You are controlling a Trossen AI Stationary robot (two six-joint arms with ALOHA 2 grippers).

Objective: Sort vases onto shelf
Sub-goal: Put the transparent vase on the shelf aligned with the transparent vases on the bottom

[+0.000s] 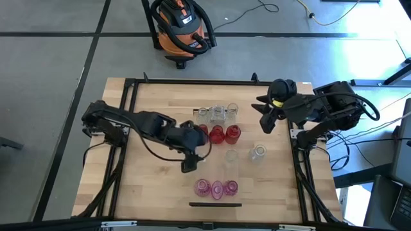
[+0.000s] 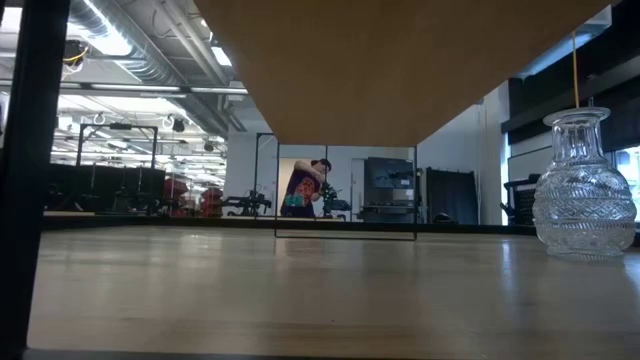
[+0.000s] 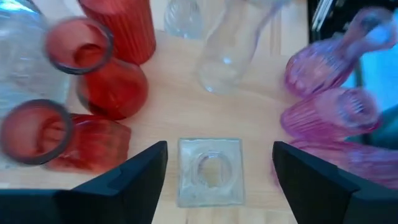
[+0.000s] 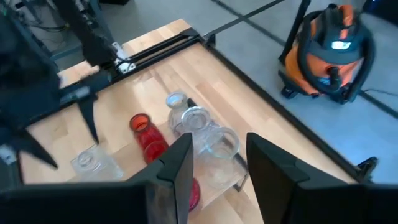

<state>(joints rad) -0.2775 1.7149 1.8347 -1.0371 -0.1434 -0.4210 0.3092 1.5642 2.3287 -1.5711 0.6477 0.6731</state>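
The shelf [image 1: 215, 172] is a pale plank lying lengthwise from far to near in the middle of the table; its underside [image 2: 400, 60] fills the top of the low view. Standing on it are three clear vases [image 1: 217, 114], three red vases [image 1: 217, 133], a square clear vase [image 1: 231, 156] and three pink vases [image 1: 217, 188]. A cut-glass clear vase [image 1: 258, 153] stands on the tabletop to the shelf's right. My left gripper [image 1: 190, 162] hangs open above the shelf. The square vase [image 3: 209, 171] shows between its fingers, untouched. My right gripper [image 1: 265, 120] is moving, open, raised at the far right.
An orange shop vacuum [image 1: 183, 29] stands on the floor beyond the table's far edge. Black frame rails [image 1: 122, 147] run along the table's left and right sides. Bare tabletop lies left of the shelf. A person [image 2: 305, 188] shows far off in the room.
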